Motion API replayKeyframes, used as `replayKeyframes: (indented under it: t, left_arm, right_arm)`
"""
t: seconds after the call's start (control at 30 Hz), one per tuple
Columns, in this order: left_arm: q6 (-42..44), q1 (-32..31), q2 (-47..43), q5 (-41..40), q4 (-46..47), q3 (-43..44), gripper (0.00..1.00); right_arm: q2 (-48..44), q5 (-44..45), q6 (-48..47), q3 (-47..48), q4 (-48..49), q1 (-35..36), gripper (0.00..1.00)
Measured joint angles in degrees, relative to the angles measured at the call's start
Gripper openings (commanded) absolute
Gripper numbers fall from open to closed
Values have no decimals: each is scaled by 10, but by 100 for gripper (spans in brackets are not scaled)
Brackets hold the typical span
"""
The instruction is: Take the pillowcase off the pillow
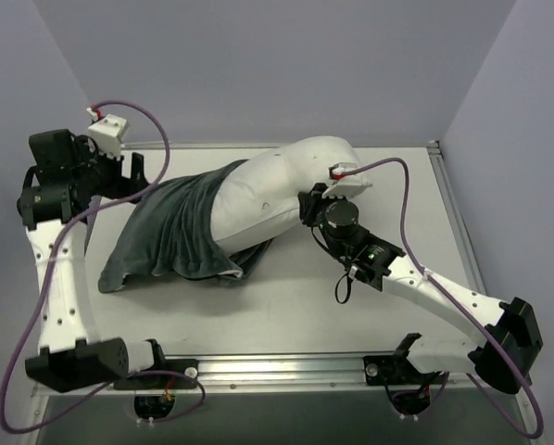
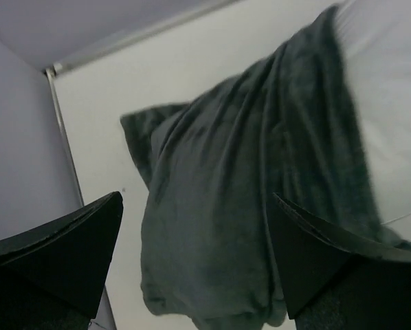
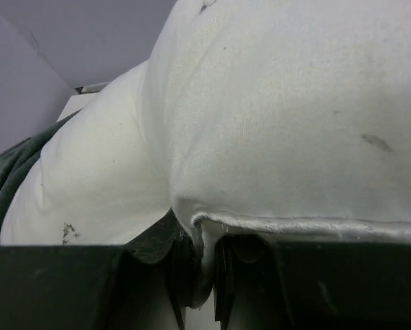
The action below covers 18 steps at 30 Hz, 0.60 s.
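The white pillow [image 1: 291, 181] is held up over the table's middle, its right half bare. The dark grey fuzzy pillowcase [image 1: 170, 232] covers its left end and spreads toward the front left; no zebra face shows. My right gripper [image 1: 307, 206] is shut on the pillow's near edge; the right wrist view shows the pillow [image 3: 274, 117] with its seam pinched between the fingers at my right gripper [image 3: 207, 275]. My left gripper [image 1: 140, 176] is open at the back left, high above the pillowcase. In the left wrist view the pillowcase [image 2: 240, 206] shows between the spread fingers [image 2: 75, 247], untouched.
A metal rail [image 1: 286, 366] runs along the table's near edge between the arm bases. Grey walls enclose the table at back and sides. Purple cables [image 1: 397, 199] loop off both arms. Bare white tabletop [image 1: 295, 306] lies in front of the pillow.
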Motion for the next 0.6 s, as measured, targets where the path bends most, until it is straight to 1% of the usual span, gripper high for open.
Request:
replayKeyframes:
  t: [0.1,0.17,0.2,0.27,0.4,0.5,0.6]
  left_arm:
    - [50,119,61,52,-11,-80,94]
    - [106,179,120,65,-28,-129,94]
    - [127,192,131,67,-34,-152,94]
    - [191,204,131,76,-59,-221,94]
    - [308,197,50,98,-92,-324,94]
    - [367,196,-9,99,-89,-366,94]
    - [411,197,8,89,-76,-384,94]
  right_arm:
    - [-23,-4,5,-26,-5,-3,0]
    - [-35,-9,8,-39,-11,-10,0]
    - [-37,-12,10,-42,-15,-15,0]
    - [-38,-19,11,-42,-18,-29,0]
    - [-38,-34,12,-42,-26,-55,0]
    - [-38,-41,12,-42,-31,-60,0]
    - [-38,-47,11,-42,-36,-67,0]
